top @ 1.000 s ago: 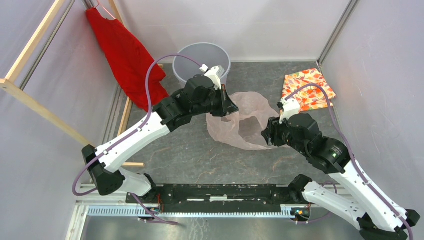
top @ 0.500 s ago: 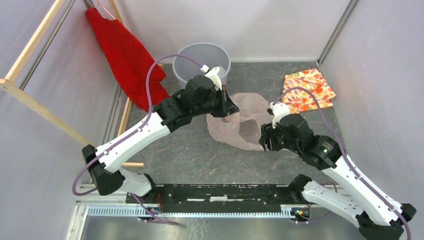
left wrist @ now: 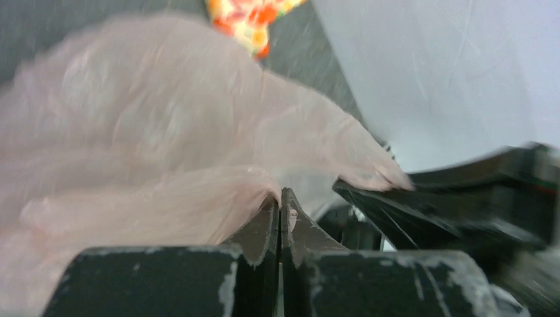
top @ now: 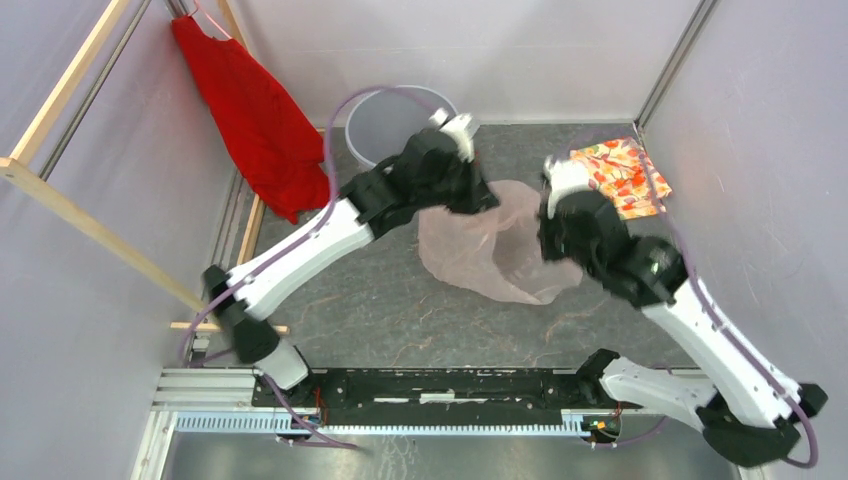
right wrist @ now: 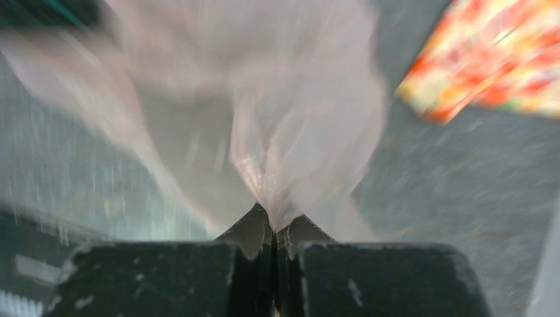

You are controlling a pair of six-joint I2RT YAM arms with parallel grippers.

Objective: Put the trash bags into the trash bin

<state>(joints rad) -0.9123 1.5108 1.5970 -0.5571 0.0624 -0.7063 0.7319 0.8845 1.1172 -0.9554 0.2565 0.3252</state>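
Observation:
The pale pink translucent trash bag (top: 490, 258) hangs between my two grippers above the dark floor. My left gripper (top: 482, 200) is shut on the bag's upper left edge, just in front of the grey trash bin (top: 380, 120). In the left wrist view its jaws (left wrist: 280, 200) are pressed together with pink film (left wrist: 158, 145) bunched at the tips. My right gripper (top: 550, 238) is shut on the bag's right side. In the right wrist view the bag (right wrist: 277, 112) fans out from its closed tips (right wrist: 272, 223). Both wrist views are blurred by motion.
A red garment (top: 255, 110) hangs on the wooden frame at the left, close to the bin. The orange floral cloth (top: 620, 175) lies folded at the back right, just behind the right arm. Walls close in the back and both sides.
The right gripper has shut on the bag's right side. Both arms have swung toward the back, lifting and spreading the bag between them.

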